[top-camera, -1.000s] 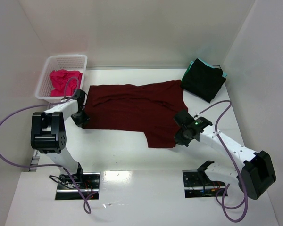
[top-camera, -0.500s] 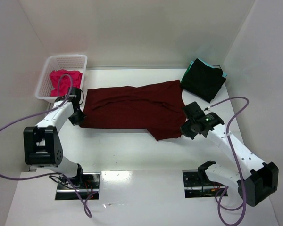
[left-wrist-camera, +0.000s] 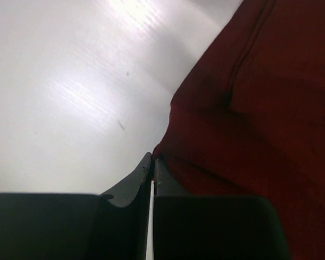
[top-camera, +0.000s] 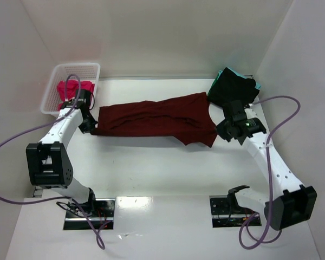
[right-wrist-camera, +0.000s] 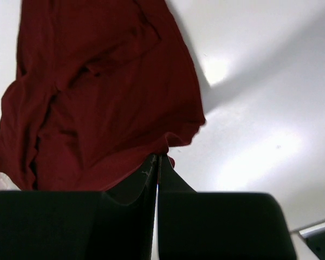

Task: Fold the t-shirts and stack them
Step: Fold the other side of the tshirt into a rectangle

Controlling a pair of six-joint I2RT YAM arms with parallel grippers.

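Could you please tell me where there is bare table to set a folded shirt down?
Widest: the table strip between the near edge of the maroon t-shirt and the arm bases. A narrow strip runs behind it along the back wall. Crowded: basket with left gripper, black t-shirt with right gripper.

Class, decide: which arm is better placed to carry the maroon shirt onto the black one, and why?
Probably the right. The right hand grips the maroon shirt beside the black shirt; the left hand holds the opposite end by the basket.
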